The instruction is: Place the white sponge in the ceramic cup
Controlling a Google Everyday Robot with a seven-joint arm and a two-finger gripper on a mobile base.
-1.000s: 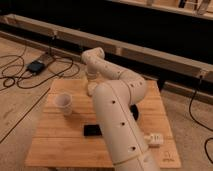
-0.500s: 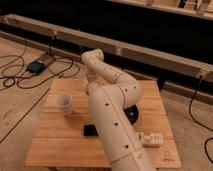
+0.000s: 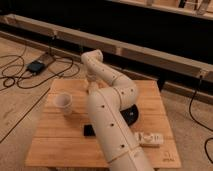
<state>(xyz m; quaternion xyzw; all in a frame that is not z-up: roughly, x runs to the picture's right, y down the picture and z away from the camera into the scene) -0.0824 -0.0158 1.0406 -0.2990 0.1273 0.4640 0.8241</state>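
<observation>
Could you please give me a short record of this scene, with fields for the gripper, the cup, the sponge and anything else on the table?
gripper: points down over the far middle of the wooden table, partly hidden behind the arm
ceramic cup: upright, on the left side of the view, apart from the gripper
white sponge: not visible
dark plate: right of centre, partly behind the arm
small dark object: near edge, beside the arm
white labelled object: near right corner

The white arm (image 3: 111, 131) rises from the near edge and bends sharply at the elbow. Its pincer (image 3: 93, 87) points down over the far tabletop (image 3: 55, 135), partly hidden behind the arm.
</observation>
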